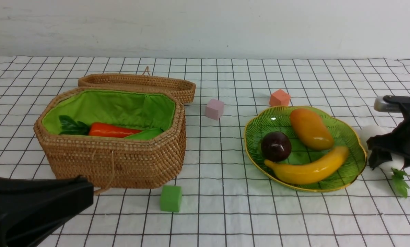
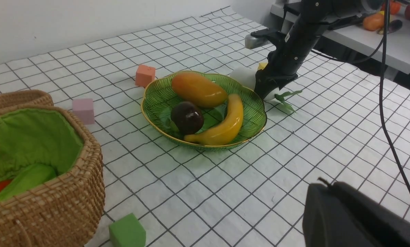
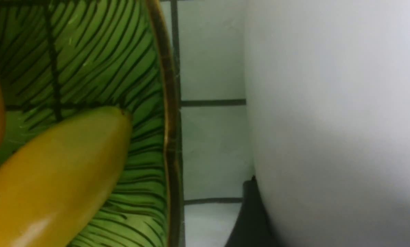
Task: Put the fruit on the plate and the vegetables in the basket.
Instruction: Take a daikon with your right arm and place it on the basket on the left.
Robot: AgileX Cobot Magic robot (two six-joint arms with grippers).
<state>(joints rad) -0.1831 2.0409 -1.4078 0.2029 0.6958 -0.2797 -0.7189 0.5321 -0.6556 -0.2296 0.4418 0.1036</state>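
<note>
1. The large brown woven wicker basket [image 1: 112, 161] with green lining stands on the left and holds the orange carrot [image 1: 114, 130] and the light-green ridged gourd [image 1: 144, 133]. The left wrist view shows more of the gourd than the front view does.
2. The leaf-shaped translucent green glass plate [image 1: 270, 123] carries the yellow banana [image 1: 307, 168], the orange-yellow mango [image 1: 311, 128] and the dark purple mangosteen [image 1: 276, 146].
3. The white radish [image 1: 371, 132] with green leaves lies just beside the plate's right rim. The right gripper [image 1: 383, 154] straddles it, but whether it is clamped cannot be told. The smooth body could slip, or a jaw could knock the rim. Only the right wrist view shows the narrow gap between them.
4. The left gripper [image 1: 71, 195] rests clenched before the basket.
</note>
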